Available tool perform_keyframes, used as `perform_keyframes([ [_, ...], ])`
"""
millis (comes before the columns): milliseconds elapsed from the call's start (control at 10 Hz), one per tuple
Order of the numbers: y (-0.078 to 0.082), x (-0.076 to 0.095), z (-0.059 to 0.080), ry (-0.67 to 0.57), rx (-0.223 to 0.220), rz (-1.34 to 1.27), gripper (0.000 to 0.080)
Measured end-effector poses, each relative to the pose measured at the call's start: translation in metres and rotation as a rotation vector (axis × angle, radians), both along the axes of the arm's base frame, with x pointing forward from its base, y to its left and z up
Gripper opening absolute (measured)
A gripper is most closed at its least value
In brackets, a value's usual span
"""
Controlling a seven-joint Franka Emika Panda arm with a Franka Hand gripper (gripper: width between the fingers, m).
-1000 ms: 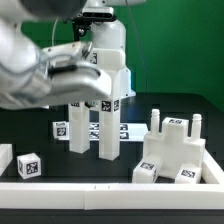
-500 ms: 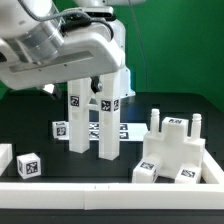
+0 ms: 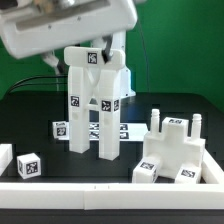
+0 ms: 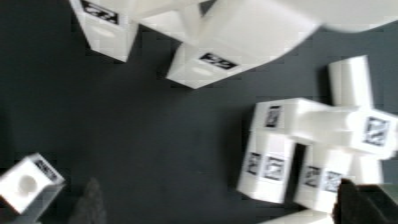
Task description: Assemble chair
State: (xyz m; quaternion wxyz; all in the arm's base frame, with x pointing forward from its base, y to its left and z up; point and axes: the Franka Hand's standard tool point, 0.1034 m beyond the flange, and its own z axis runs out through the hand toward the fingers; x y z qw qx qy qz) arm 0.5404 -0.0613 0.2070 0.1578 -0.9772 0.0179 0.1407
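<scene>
The partly built chair (image 3: 97, 95) stands upright mid-table: a tagged white top block on two tall legs. The wrist view looks down on its leg ends (image 4: 221, 48). A chunky white chair part (image 3: 172, 152) with upright pegs lies on the exterior view's right, and shows in the wrist view (image 4: 324, 140) too. My gripper (image 4: 222, 201) is open, its dark fingers (image 4: 86, 203) wide apart at the chair's top block, holding nothing. The arm (image 3: 70, 25) hangs blurred above the chair.
A small tagged white cube (image 3: 30, 166) sits front left, also seen in the wrist view (image 4: 32, 184). Another small tagged piece (image 3: 60, 128) lies beside the legs. The marker board (image 3: 127, 130) lies flat behind them. A white rail (image 3: 110, 190) borders the front edge.
The arm has risen and swung away from in front of the chair, uncovering its top block. The chair and loose parts have stayed put. The gripper stays open.
</scene>
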Motion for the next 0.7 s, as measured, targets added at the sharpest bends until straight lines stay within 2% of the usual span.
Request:
perform_keyframes([
  [100,0.008,0.004,0.004,-0.03,-0.001,0.022,0.0649],
  [200,0.006,0.001,-0.001,-0.019,0.001,0.016,0.0649],
  [500,0.006,0.001,-0.001,-0.025,-0.001,0.036,0.0649],
  [600,0.01,0.002,0.006,-0.085,-0.008,0.164,0.0649],
  [700,0.016,-0.004,0.011,-0.134,0.006,0.279,0.0649],
])
